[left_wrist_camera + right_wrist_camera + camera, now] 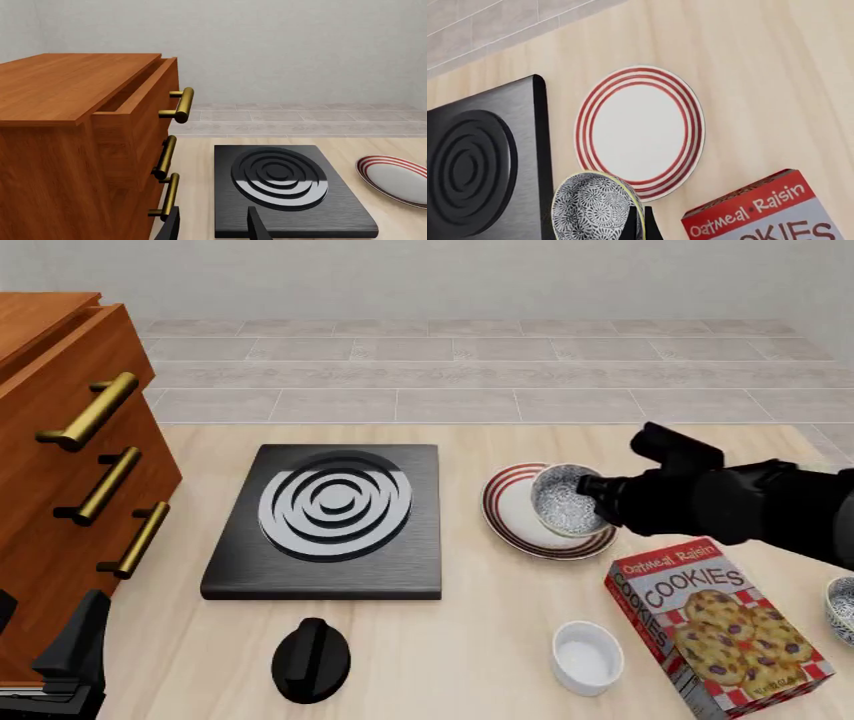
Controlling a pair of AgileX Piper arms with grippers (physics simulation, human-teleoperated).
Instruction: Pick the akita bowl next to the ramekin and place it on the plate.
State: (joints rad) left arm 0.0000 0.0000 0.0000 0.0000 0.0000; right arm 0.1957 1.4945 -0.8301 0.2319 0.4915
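The right arm (747, 502) is all black, thick and rounded, with a blocky lump on top. Its gripper (638, 227) ends in two thin, dark, flat fingers. The left gripper (213, 225) is black too, with two pointed fingers.

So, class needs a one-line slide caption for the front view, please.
Right pincer holds a speckled bowl above the striped plate, beside the stove.

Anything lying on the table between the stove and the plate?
No. In the front view only a bare strip of table separates the stove from the plate; the right wrist view agrees.
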